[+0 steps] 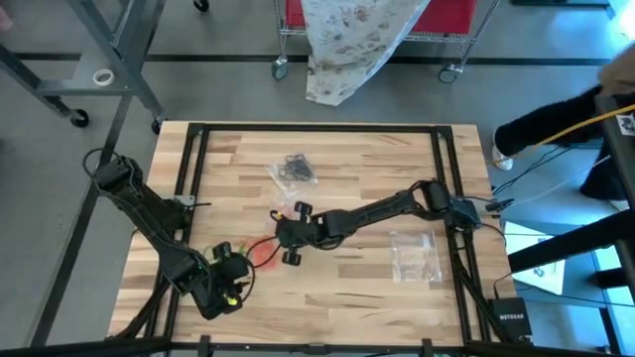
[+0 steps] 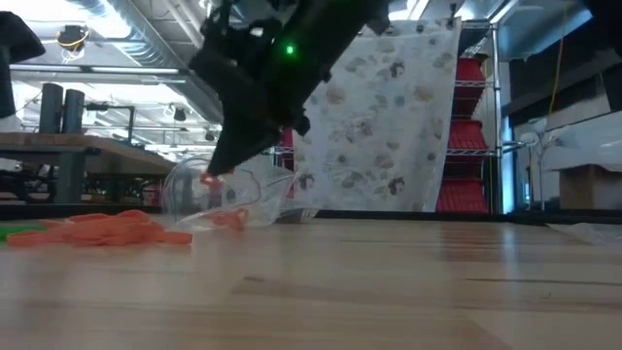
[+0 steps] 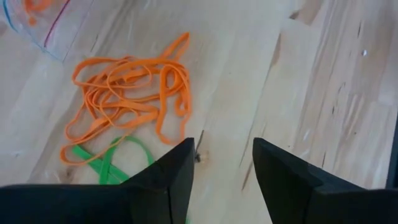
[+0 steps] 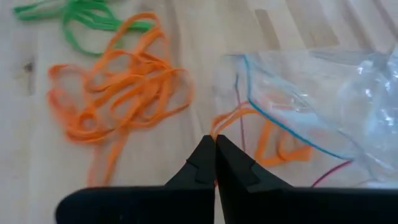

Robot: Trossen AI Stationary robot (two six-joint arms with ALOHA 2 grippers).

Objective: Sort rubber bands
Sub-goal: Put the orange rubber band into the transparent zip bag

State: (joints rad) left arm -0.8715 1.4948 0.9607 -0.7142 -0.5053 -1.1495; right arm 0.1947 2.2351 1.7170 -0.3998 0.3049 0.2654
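Orange bands [image 4: 121,93] lie in a loose heap on the counter [image 1: 377,159], nearest to both wrist cameras, with a few green bands [image 4: 87,22] touching the heap at one side. Just beside the heap is a clear bag [image 4: 323,106] with a blue and red zip line, and some orange bands are already inside it. Right end effector [image 4: 215,149] is clenched, its two fingers pressed together over the mouth of this bag; an orange band runs up to the tips, but I cannot tell if it is really pinched. Left end effector [image 3: 224,165] is released, with a clear gap between its fingers [image 3: 177,171], and it hovers over bare wood near the heap, grasping nothing. In the high view another bag [image 1: 294,171] with black bands lies farther back on the counter, and a third bag [image 1: 417,253], which looks empty, lies toward the right side. My judgement is that the black bands are sorted, the orange are only partly bagged, and the green are not yet begun, so much work is left. Only one word can be read: "NETGEAR" on a small dark box [image 1: 513,319] at the right front corner.
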